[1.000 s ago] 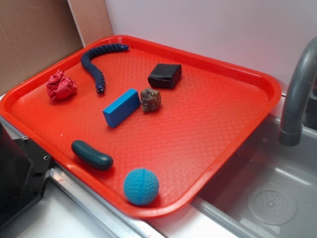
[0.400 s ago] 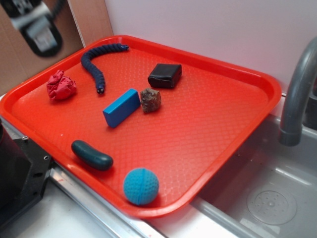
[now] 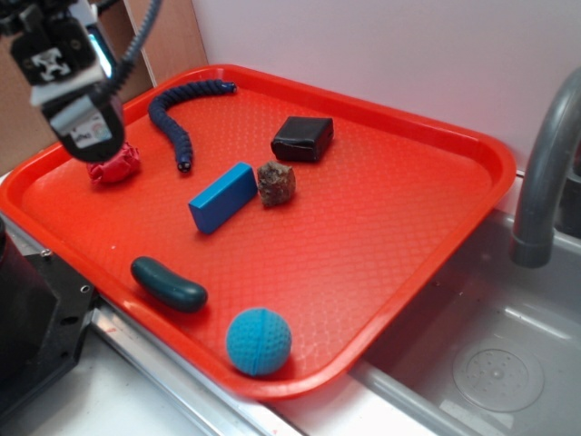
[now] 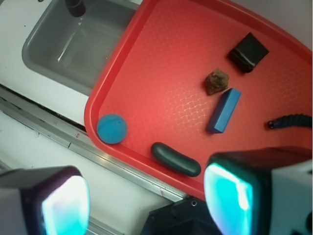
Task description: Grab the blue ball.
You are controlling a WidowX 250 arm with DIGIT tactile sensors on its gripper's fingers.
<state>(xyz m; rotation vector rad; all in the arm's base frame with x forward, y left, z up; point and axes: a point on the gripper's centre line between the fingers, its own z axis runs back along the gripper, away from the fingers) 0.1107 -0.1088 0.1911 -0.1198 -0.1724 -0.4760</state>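
The claw (image 3: 86,136) hangs high over the tray's (image 3: 436,263) far left corner, and in the exterior view its body covers part of the crumpled red cloth (image 3: 123,166) directly beneath it. Fingers (image 4: 66,208) are spread wide in the wrist view (lit cyan pads on either side, nothing between them), so the grip is released and empty. The blue ball (image 3: 259,341) sits well away from the claw, down in the tray's near corner, tucked against the raised rim; from the wrist camera the ball (image 4: 112,129) shows at that same corner, right by the edge next to the sink (image 4: 73,44). Between claw and ball, closer to the ball, lies the dark teal pickle-shaped piece (image 3: 169,284), just beside the near rim. Right of the claw curls the segmented dark blue snake toy (image 3: 171,123). Further out towards the tray's middle there's the flat blue rectangular block (image 3: 222,197), touching or nearly touching the brown rock-like lump (image 3: 276,183), then the black block (image 3: 302,138) beyond. The grey faucet (image 3: 545,182) stands on the far side from the claw.
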